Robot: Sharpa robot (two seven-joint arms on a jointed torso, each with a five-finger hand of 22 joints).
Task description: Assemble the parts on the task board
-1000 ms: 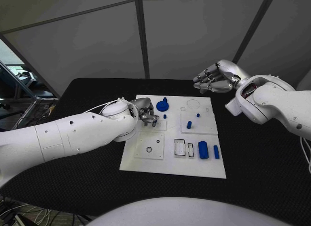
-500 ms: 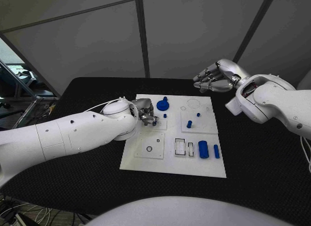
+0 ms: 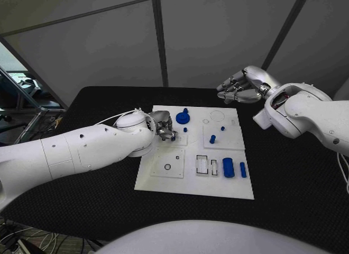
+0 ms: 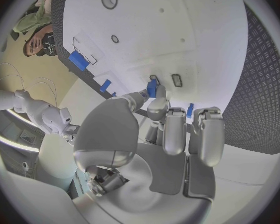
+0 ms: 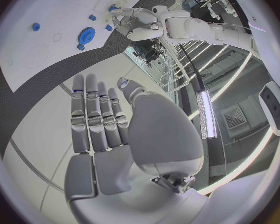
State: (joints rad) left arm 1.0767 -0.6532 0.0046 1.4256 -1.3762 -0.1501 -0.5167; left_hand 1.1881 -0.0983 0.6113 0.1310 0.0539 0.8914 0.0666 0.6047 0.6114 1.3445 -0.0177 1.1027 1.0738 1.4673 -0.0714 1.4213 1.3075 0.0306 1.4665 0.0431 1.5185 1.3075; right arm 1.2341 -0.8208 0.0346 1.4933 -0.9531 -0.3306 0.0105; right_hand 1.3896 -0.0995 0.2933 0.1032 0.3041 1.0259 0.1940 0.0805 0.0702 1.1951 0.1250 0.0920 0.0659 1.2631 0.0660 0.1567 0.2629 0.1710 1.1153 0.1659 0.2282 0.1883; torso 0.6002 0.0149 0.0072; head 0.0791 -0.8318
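Head view, white task board (image 3: 191, 185) with blue parts (image 3: 228, 168), left robot hand (image 3: 164, 128) pinching small blue part (image 4: 152, 88); right robot hand (image 3: 239, 90) empty, fingers apart

In the head view the left hand (image 3: 163, 128) is covering part of the task board (image 3: 191, 188); its fingertips are lying in view there. The small blue piece (image 4: 152, 88) pinched at its fingertips is showing too small to identify.

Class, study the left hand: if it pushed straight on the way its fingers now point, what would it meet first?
Most likely the white task board: the left hand, pinching a small blue part, points at the small slots just ahead. Depth is unclear, so the gap is uncertain.
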